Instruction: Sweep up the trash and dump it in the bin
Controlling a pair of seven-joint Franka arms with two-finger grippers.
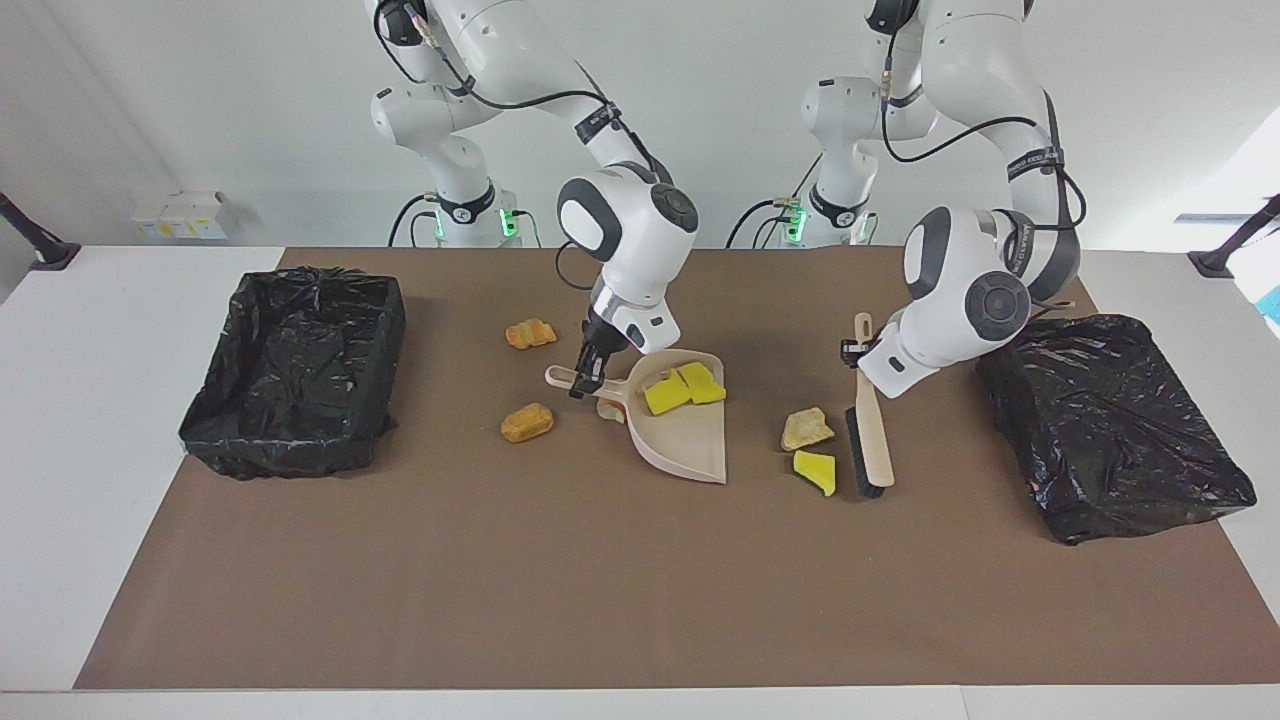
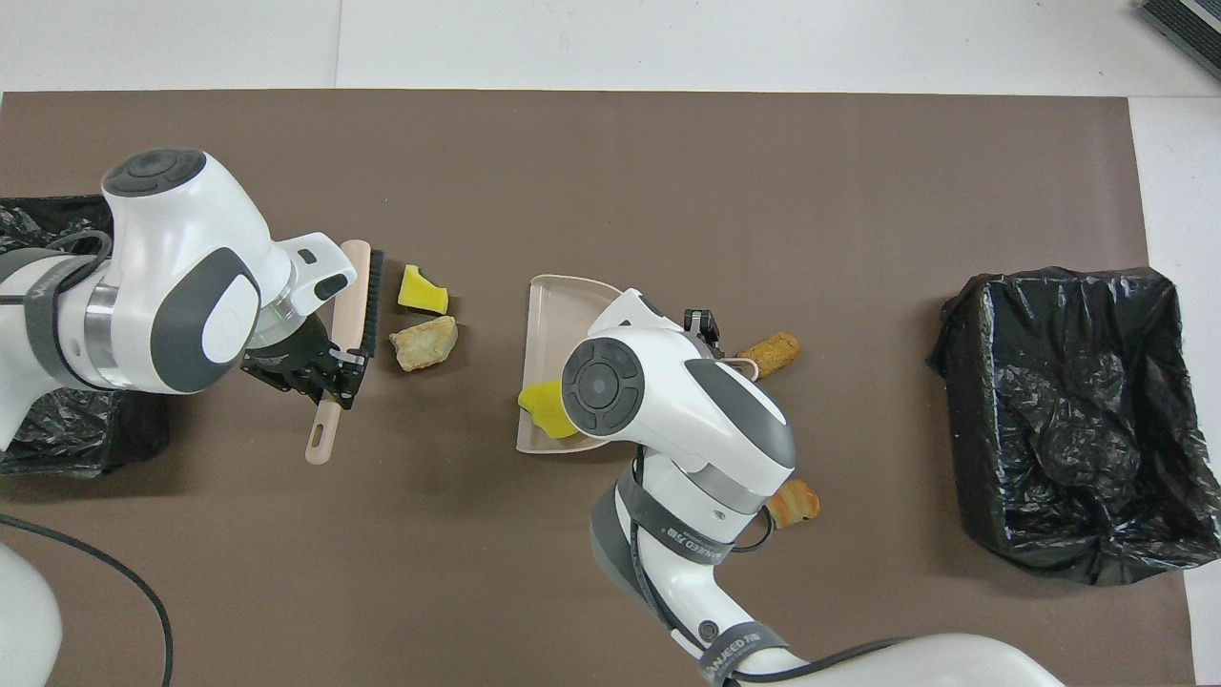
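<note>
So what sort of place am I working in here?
Likely a robotics lab bench, not a real kitchen: a brown mat covering a white table, two bag-lined bins, and staged foam-like trash beside a brush and dustpan.

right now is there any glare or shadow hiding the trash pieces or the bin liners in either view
Facing view: even, soft light; the dustpan and brush cast only faint shadows; the black bin liner shows mild sheen, its folds hard to read. Overhead view: no glare on the mat; the right arm's body, not shadow, covers most of the yellow pieces in the dustpan.
</note>
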